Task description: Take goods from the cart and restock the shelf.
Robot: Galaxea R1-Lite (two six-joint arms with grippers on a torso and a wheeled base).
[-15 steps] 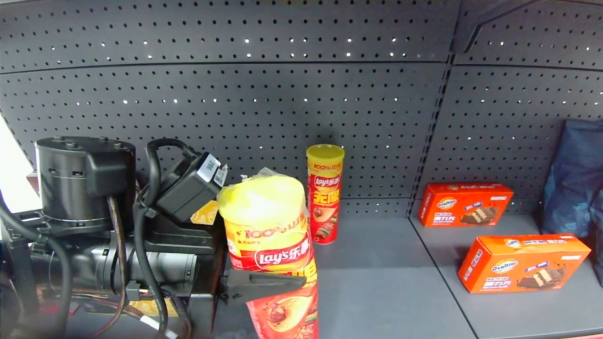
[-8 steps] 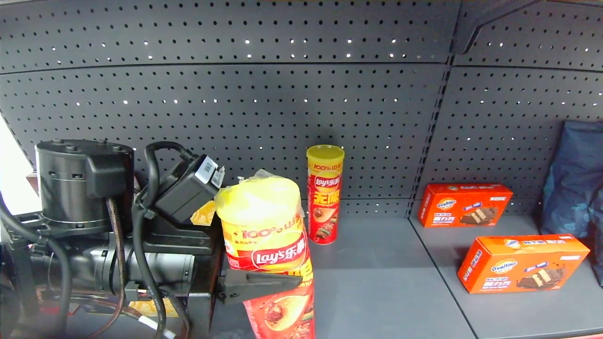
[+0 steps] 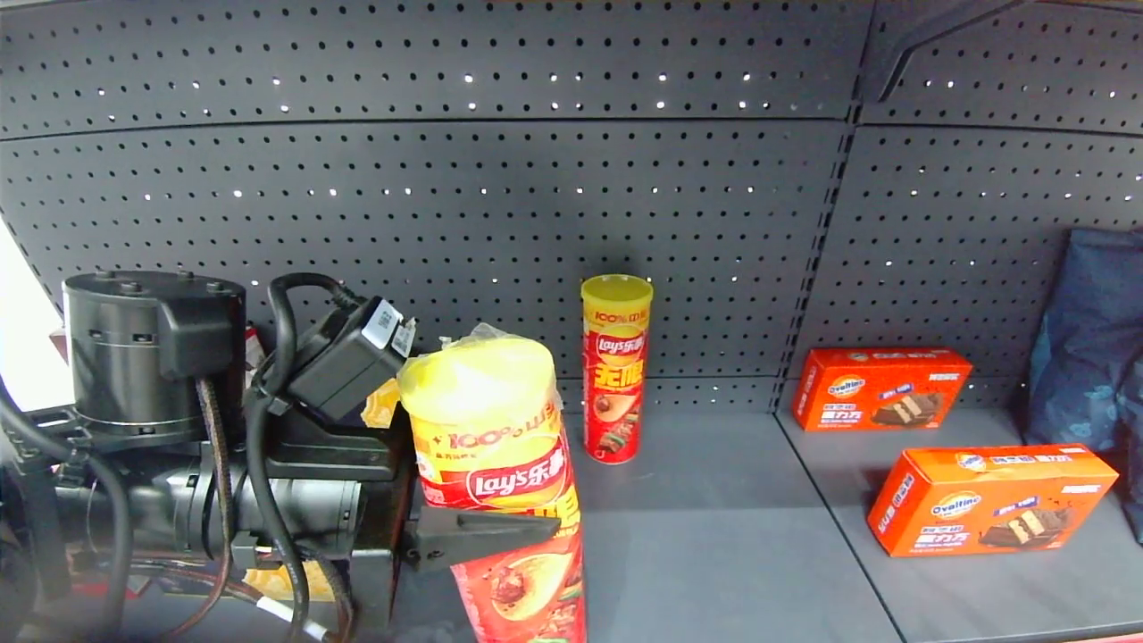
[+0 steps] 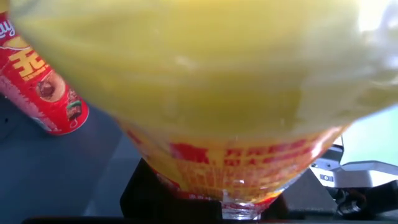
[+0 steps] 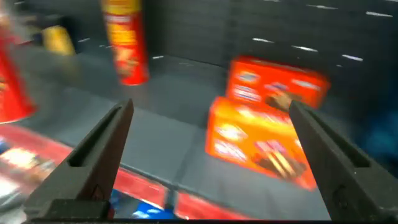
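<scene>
Left pincer [image 3: 489,536] clamped on a chip can [image 3: 487,411] over the shelf [image 3: 714,536]. Right pincer [image 5: 211,106] spread wide, holding nothing.

The left pincer [image 3: 504,513] has a black, wedge-shaped finger [image 3: 482,538]. Behind it are a black round joint [image 3: 134,357] with small screws on top, looped black cables [image 3: 277,321] and a black box [image 3: 344,366] with a white label. The right pincer [image 5: 210,109] has two dark tapered fingers [image 5: 93,162].
</scene>
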